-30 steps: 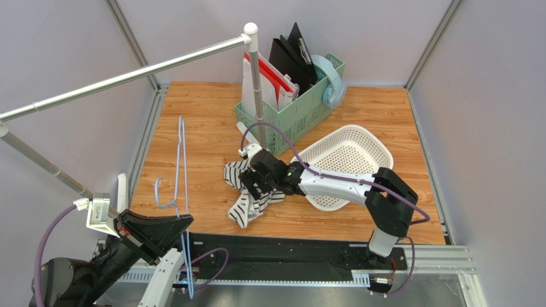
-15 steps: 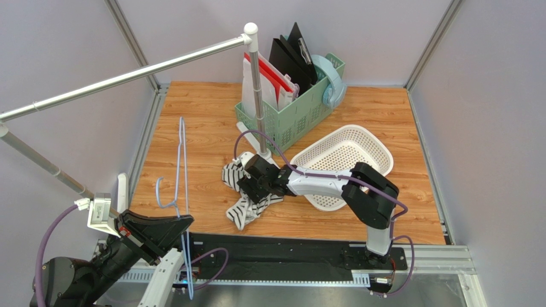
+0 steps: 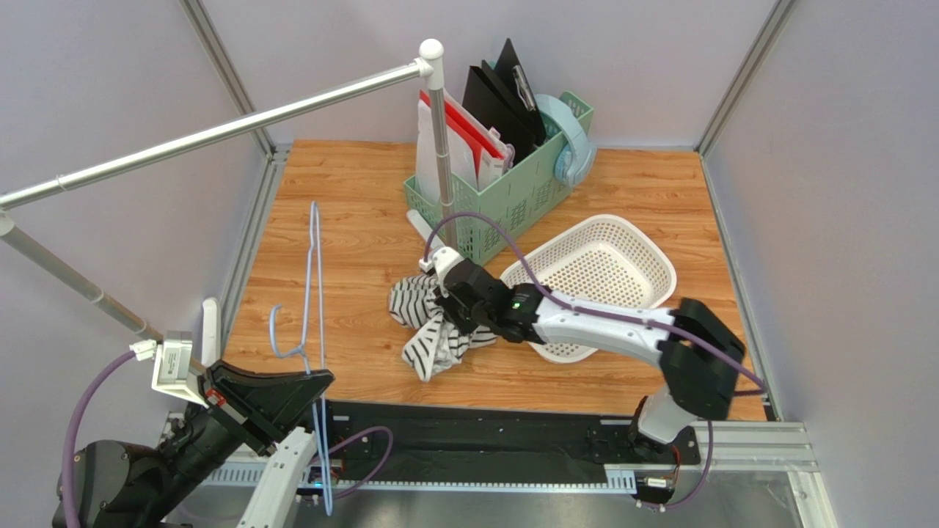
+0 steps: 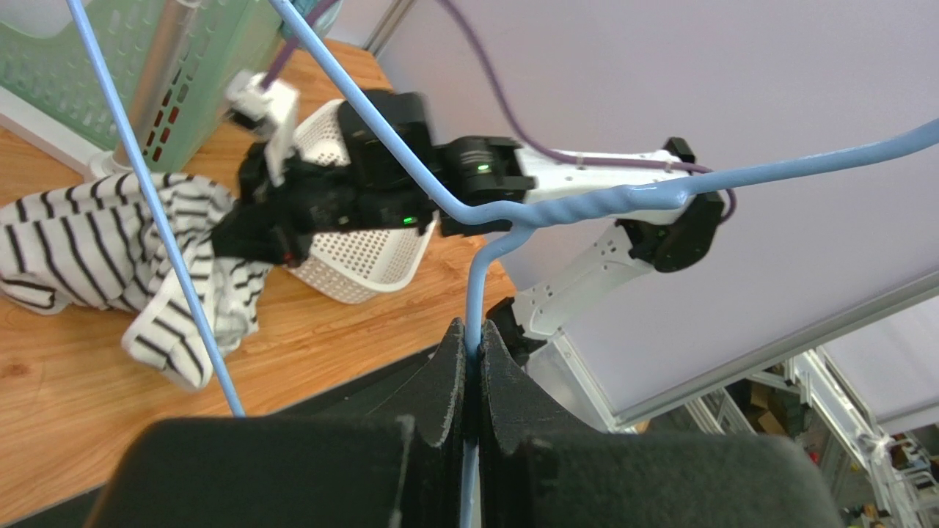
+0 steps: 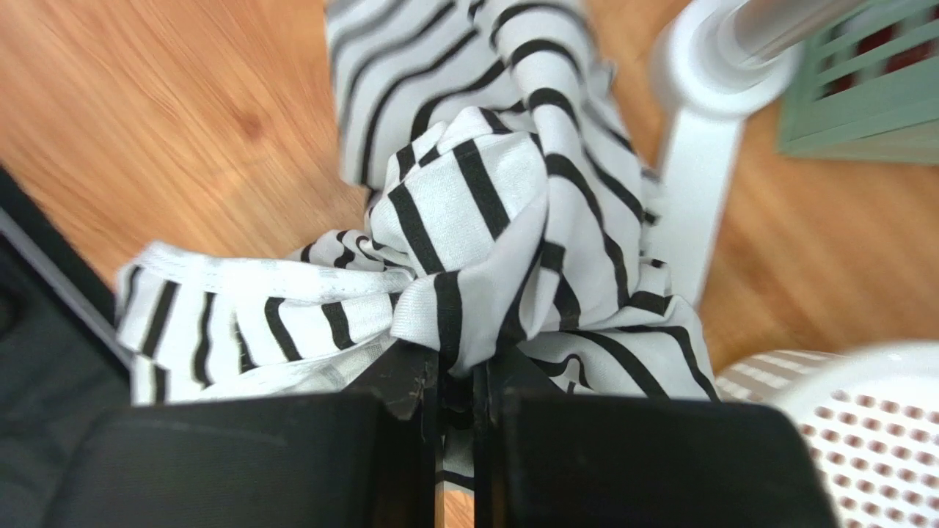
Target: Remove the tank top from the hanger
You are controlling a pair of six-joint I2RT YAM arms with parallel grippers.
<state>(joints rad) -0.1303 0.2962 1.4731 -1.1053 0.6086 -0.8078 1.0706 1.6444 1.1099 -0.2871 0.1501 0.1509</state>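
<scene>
The black-and-white striped tank top (image 3: pixel 424 325) lies bunched on the wooden table, off the hanger. My right gripper (image 3: pixel 450 319) is shut on a fold of the tank top (image 5: pixel 474 237), with cloth pinched between its black fingers (image 5: pixel 410 380). The thin light-blue hanger (image 3: pixel 312 288) stands bare at the left, tilted up over the table. My left gripper (image 3: pixel 317 387) is shut on the hanger's wire (image 4: pixel 474 303) just below its twisted neck, near the table's front edge. The hanger's arms (image 4: pixel 154 209) cross the left wrist view, where the tank top (image 4: pixel 99 248) is also seen.
A silver rail (image 3: pixel 220 130) on a white post (image 3: pixel 441 154) spans the left side. A green crate (image 3: pixel 518 176) with folders stands at the back. A white perforated basket (image 3: pixel 601 270) lies right of the tank top, next to my right arm.
My right gripper has shut on the tank top and pulled the bunched cloth slightly rightward. The left gripper and the hanger have stayed put.
</scene>
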